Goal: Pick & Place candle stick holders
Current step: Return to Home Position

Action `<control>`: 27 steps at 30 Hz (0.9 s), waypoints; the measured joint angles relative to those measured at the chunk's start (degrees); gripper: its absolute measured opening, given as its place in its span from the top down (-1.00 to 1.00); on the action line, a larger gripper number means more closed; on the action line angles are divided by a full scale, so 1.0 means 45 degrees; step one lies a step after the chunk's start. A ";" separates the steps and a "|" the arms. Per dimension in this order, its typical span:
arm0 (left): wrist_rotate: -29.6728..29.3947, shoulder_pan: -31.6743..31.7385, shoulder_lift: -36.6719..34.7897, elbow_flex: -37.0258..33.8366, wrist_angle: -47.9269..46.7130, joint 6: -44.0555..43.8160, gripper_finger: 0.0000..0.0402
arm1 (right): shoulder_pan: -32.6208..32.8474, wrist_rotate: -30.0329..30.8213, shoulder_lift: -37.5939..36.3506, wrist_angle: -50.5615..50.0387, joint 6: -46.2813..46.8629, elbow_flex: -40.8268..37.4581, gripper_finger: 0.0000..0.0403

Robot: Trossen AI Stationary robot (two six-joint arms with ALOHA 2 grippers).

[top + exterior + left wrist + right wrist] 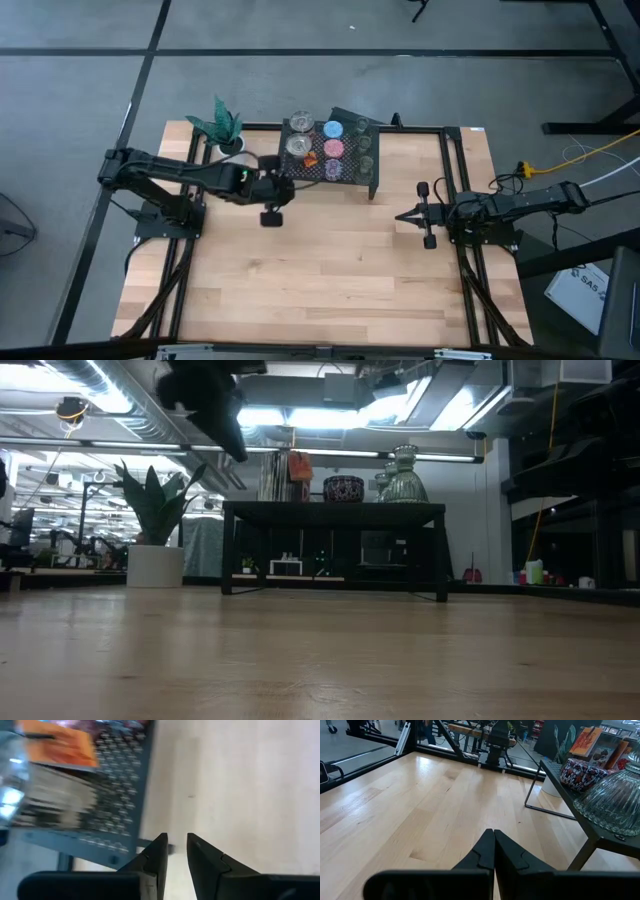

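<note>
Spanning the workspace, the table (320, 290) is pale wood planking inside a black frame. The rack (350, 176), a black perforated-metal shelf on thin legs, stands just beyond the left gripper's fingertips and well apart from the right gripper.

The left gripper (284, 190) hangs beside the rack's near corner. Its fingers (155, 852) are parted by a narrow gap and hold nothing. Only the low view shows its height: it (240, 452) is raised off the table and angled downward.

The right gripper (400, 216) sits over the table's right side and points toward the middle. The right wrist view (493, 831) shows its fingers pressed together and empty.

The plant (222, 125), with spiky green leaves in a white pot, stands past the left gripper, next to the rack.

The candle stick holders (333, 149) sit on the rack top.
- The high view gives colours. The silvery holders (297, 146) are nearest the left gripper, and the green glass holders (365, 145) are nearest the right one.
- The right wrist view gives form. A ribbed glass holder (615, 800) is closest to that gripper.
- The left wrist view shows the mesh, a blurred orange mark (62, 747) and a blurred glass holder at the left edge.
</note>
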 joint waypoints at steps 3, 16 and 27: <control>0.0664 -0.0441 -0.0565 -0.0874 0.0244 -0.0354 0.68 | -0.0004 -0.0005 -0.0005 -0.0001 0.0000 -0.0001 0.98; 0.3074 -0.1198 -0.2937 -0.4397 0.1133 -0.2956 0.66 | 0.0001 -0.0083 0.0000 -0.0006 0.0000 0.0003 0.98; 0.1628 -0.1676 -0.5553 -0.7663 0.3317 -0.4100 0.66 | -0.0004 -0.0107 0.0000 -0.0006 0.0000 -0.0001 0.98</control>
